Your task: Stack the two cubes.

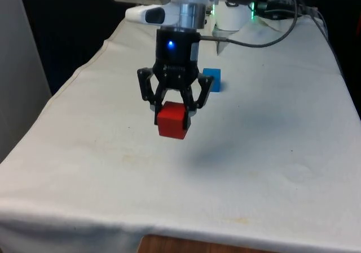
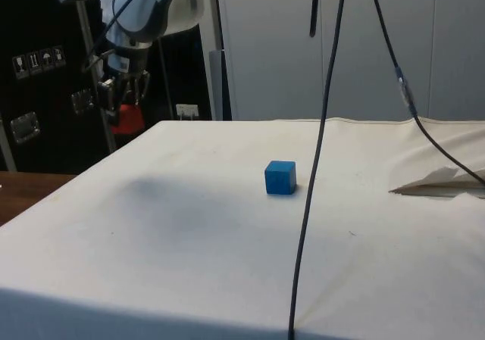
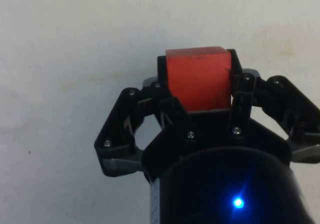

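No text or number can be read anywhere.

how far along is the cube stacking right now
Done: the red cube is picked up, clamped between the fingers of the gripper and lifted clear of the white cloth. In hand: carrying it. Left: bring it over the blue cube, which sits alone on the cloth, set it on top and let go.

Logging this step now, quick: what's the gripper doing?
Gripper: closed on the red cube, held in the air above the cloth, apart from the blue cube.
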Tool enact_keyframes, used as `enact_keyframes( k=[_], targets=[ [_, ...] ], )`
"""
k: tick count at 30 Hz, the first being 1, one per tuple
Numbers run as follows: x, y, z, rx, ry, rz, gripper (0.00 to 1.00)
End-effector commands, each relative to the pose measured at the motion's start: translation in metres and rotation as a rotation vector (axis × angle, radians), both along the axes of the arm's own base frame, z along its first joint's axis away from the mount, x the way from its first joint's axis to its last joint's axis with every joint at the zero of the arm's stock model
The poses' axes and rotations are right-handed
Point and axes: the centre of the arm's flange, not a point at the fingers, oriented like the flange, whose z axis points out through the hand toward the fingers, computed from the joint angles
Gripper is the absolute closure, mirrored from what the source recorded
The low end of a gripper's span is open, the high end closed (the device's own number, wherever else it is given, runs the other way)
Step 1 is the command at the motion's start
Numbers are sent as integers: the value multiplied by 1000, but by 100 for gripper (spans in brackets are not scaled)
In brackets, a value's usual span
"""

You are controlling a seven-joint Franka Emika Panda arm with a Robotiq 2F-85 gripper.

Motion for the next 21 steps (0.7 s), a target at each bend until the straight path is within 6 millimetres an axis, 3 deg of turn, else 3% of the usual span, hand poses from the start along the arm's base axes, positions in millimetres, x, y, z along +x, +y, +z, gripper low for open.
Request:
enact_keyframes(
  k=[1,6,7,15,16,21],
  targets=[
    [-8,0,2,-3,-5,1,100],
    [-20,1,6,3,3,0,100],
    [-14,1,4,7,12,-2,100],
    [-39,3,9,11,13,-2,100],
    [-32,3,7,13,21,-2,100],
    [-51,5,10,16,17,-3,100]
  ],
)
